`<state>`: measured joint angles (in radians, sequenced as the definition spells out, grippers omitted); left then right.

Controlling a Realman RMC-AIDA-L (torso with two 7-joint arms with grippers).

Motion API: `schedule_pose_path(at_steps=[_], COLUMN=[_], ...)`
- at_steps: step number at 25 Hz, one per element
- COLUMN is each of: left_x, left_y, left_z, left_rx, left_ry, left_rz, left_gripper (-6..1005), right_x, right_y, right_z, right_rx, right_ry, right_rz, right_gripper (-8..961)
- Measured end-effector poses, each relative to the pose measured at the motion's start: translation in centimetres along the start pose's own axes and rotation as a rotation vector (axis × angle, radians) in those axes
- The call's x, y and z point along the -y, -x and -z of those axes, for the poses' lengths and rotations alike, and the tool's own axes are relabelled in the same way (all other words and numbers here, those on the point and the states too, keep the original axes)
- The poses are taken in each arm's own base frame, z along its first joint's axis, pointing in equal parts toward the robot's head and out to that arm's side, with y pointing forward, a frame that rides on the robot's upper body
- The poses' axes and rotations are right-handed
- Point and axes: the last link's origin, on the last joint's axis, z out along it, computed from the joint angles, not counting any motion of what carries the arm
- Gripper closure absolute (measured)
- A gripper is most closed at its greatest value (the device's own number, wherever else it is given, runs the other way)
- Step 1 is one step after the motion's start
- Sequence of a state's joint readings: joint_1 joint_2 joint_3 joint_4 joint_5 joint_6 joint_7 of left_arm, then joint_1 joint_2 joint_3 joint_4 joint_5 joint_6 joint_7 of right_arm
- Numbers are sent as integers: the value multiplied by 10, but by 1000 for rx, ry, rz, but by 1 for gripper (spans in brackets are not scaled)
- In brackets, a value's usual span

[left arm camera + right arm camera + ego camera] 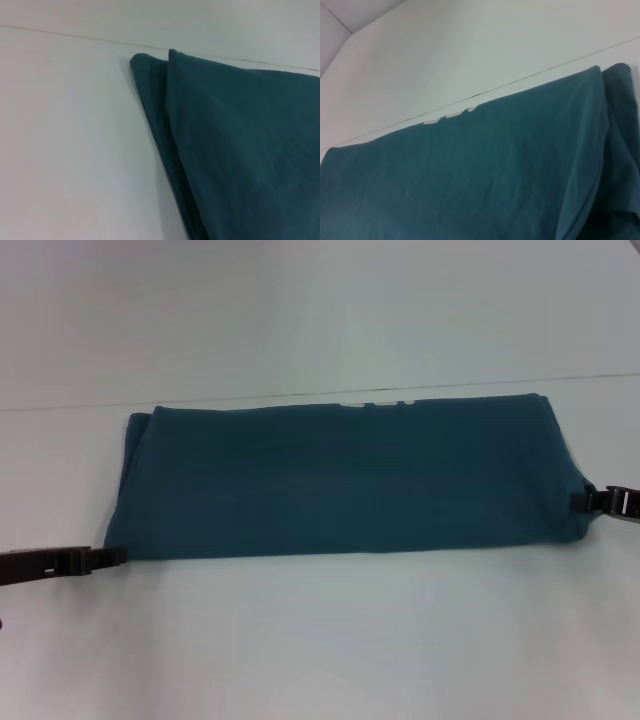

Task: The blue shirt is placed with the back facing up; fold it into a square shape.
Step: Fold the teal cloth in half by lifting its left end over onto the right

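I had the blue shirt (345, 480) lying across the middle of the white table (320, 640) as a long band, its length running side to side, plain side up. The lengthwise folding looked done to me: edges were doubled over at both short ends, and a sliver of white lettering (378, 402) peeked out along the far edge (so the printed face was tucked underneath). From the left wrist view I could see two layers stacked at the end of the shirt (240, 150), one edge stepped just inside the other. The right wrist view showed the same layering on the shirt (470, 175) at its end, with the lettering (447, 116) at the far fold.

My left gripper (112, 557) sat at the near left corner of the band, touching the cloth; my right gripper (590, 502) was at the right end, touching it too. The left fingers were standing apart and the right ones were closed; whether the right ones were pinched on fabric, I could not tell.

What I judged was left: bringing the ends across so the band became a square
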<state>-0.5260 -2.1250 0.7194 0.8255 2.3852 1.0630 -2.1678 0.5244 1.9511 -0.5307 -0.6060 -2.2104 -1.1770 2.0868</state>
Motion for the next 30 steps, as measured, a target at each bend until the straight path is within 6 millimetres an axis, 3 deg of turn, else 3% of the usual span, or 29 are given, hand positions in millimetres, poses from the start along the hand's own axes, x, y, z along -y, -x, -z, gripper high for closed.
schedule_pose_path(at_steps=[13,20,30], left_x=[-10,-12,-13], left_y=[-5,-6,-10], left_z=[-8,-10,-12], left_rx=[11,14,-2], left_ry=[27,23,3], left_rz=[-21,-40,-67], left_gripper=[342,354,584], right_x=[0,1,1], right_y=[-1,-1,-3], right_z=[0,0,0], right_rx=[-1,0,-1], right_ry=[-1,-2,-2], right_rz=[-1,-2,-5], right_gripper=[945,945,946])
